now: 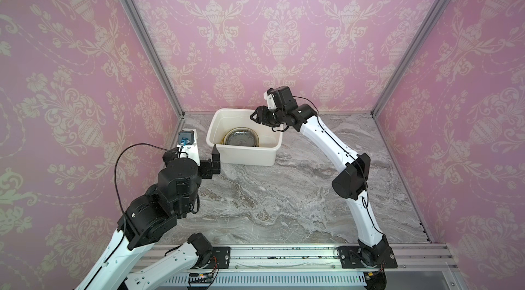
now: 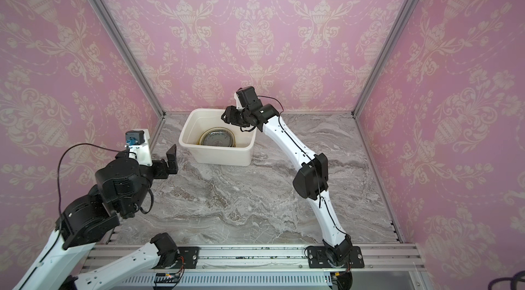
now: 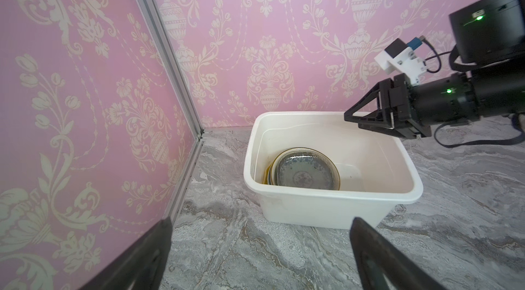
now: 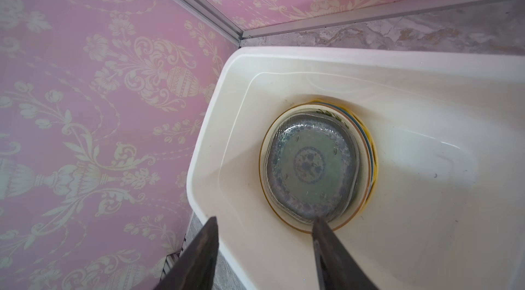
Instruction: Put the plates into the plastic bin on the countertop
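Arching over the plastic bin point(image 1: 247, 156) near the countertop's point(image 1: 284, 203) far-left corner, right gripper point(image 1: 254, 117) hangs parted, seemingly empty; left gripper point(image 3: 262, 248) gapes wide.

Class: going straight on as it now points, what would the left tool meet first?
The left tool would probably meet the back wall beyond the white plastic bin first; depth is unclear.

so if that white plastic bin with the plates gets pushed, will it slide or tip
Probably slides: the wide white plastic bin sits flat on the smooth grey marble-patterned countertop. Likely heavy, given the stack of round plates inside, which could rattle.
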Action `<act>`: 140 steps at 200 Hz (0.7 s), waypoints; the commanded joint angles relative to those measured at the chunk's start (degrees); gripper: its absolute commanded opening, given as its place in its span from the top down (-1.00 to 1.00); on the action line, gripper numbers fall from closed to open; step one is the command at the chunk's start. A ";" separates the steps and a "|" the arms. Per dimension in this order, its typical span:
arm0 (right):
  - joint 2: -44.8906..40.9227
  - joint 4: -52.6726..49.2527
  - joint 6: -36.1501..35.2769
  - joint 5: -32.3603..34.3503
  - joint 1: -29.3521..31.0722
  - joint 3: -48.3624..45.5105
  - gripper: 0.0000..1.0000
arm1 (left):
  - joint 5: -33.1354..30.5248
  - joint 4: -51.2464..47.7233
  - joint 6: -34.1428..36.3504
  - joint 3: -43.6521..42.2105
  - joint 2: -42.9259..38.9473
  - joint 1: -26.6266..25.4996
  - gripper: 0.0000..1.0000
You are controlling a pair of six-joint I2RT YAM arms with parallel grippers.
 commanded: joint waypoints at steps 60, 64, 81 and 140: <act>-44.83 7.26 -22.74 21.72 -0.29 -39.33 -0.32 | -4.53 4.28 -6.68 -7.96 -3.03 5.50 -0.99; -46.99 7.68 -22.92 22.75 -0.75 -41.56 -0.33 | -3.59 4.76 -6.91 -8.21 -2.57 6.62 -0.99; -55.62 8.89 -22.74 25.78 -3.76 -50.67 -0.41 | 1.27 7.12 -7.45 -9.42 -0.27 12.18 -0.99; -74.82 14.29 -19.62 25.27 -23.29 -78.01 -0.50 | 15.81 15.30 -13.34 -20.21 7.35 40.29 -0.99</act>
